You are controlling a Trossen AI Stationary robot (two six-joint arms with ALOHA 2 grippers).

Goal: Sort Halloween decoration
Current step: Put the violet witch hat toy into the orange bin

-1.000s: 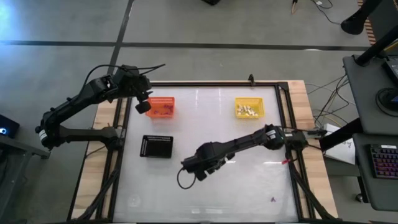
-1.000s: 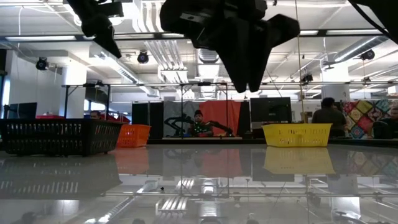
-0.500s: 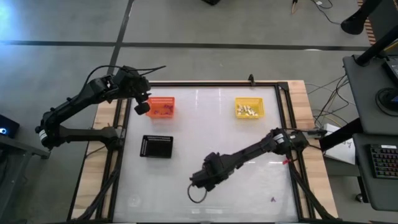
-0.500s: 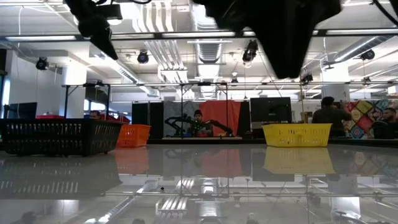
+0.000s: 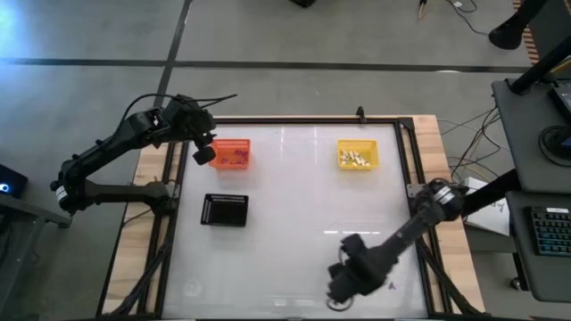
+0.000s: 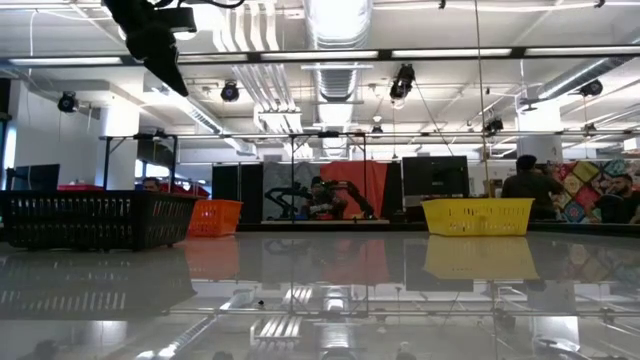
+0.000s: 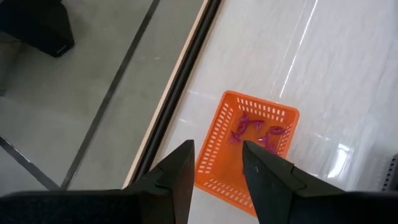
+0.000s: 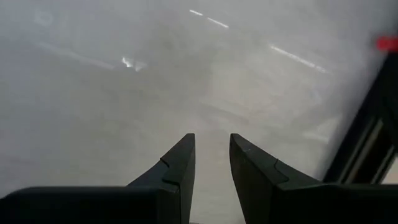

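A few purple trinkets (image 7: 256,132) in orange basket (image 5: 230,153); cream trinkets (image 5: 358,159) in yellow basket (image 5: 357,153). Black tray (image 5: 225,209) contents unclear. Left gripper (image 7: 216,163) above orange basket, right gripper (image 8: 211,155) over table (image 5: 312,214); both parted, empty.

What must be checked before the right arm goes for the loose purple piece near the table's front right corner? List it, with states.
1. Right gripper empty, jaws apart: ok.
2. Purple trinket lying free on the table, apart from the gripper: ok.
3. Trinket showing in the right wrist view: not ok, only bare table there.
4. Orange basket upright, with purple pieces inside: ok.
5. Left gripper out of the way, hovering over the orange basket's outer edge, jaws apart: ok.
6. Trinket's exact shape, for a grip: cannot tell.
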